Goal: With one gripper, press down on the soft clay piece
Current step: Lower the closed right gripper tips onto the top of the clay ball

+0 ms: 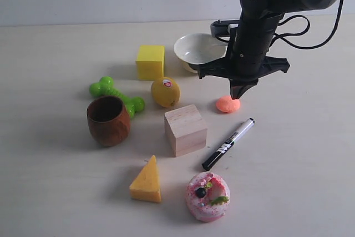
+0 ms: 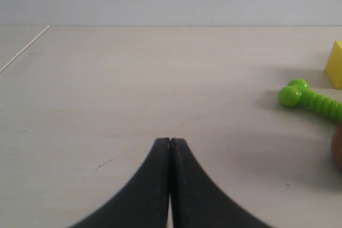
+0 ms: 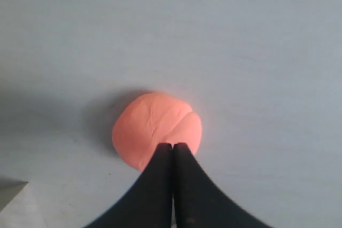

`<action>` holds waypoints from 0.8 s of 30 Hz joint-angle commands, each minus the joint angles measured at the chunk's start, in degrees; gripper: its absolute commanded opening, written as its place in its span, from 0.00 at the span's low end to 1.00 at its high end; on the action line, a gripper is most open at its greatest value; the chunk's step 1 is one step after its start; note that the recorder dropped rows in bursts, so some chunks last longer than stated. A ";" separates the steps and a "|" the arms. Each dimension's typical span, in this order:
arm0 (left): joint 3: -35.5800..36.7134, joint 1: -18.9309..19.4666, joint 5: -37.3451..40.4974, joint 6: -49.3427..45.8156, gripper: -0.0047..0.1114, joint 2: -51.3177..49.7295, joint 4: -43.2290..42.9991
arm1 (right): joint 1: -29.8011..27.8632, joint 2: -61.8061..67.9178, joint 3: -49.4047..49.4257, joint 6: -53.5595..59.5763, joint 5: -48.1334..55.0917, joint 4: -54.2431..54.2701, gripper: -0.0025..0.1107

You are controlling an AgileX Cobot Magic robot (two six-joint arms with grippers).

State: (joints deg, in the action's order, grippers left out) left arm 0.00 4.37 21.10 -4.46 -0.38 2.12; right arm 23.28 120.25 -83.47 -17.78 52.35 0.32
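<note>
The soft clay piece (image 1: pixel 227 104) is a small salmon-orange rounded blob lying on the table between the white bowl and the marker. My right gripper (image 1: pixel 237 96) points straight down over its right side, jaws shut with nothing between them. In the right wrist view the clay piece (image 3: pixel 155 127) shows a shallow crease across its top, and the right gripper (image 3: pixel 172 144) has its closed tips over the clay's near edge; contact cannot be told. My left gripper (image 2: pixel 170 140) is shut and empty over bare table, and it does not appear in the exterior view.
A white bowl (image 1: pixel 199 51) stands just behind the right arm. A black marker (image 1: pixel 228 144), wooden cube (image 1: pixel 185 129), lemon (image 1: pixel 165 92), yellow block (image 1: pixel 150 61), green dumbbell toy (image 1: pixel 116 96), brown cup (image 1: pixel 108 120), orange-yellow wedge (image 1: pixel 146 181) and pink donut (image 1: pixel 208 196) lie around.
</note>
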 commanded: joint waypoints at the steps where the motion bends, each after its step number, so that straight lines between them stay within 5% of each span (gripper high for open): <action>1: 0.00 -0.31 -0.46 0.10 0.04 0.38 0.12 | 0.06 0.02 0.27 -0.41 0.21 0.18 0.02; 24: 0.00 -0.31 -0.46 0.10 0.04 0.38 0.12 | 0.06 1.60 0.27 1.25 -1.55 1.67 0.02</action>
State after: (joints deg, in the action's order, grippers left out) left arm 0.00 4.37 21.10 -4.46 -0.38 2.12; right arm 23.28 121.70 -83.47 -17.19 51.24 1.84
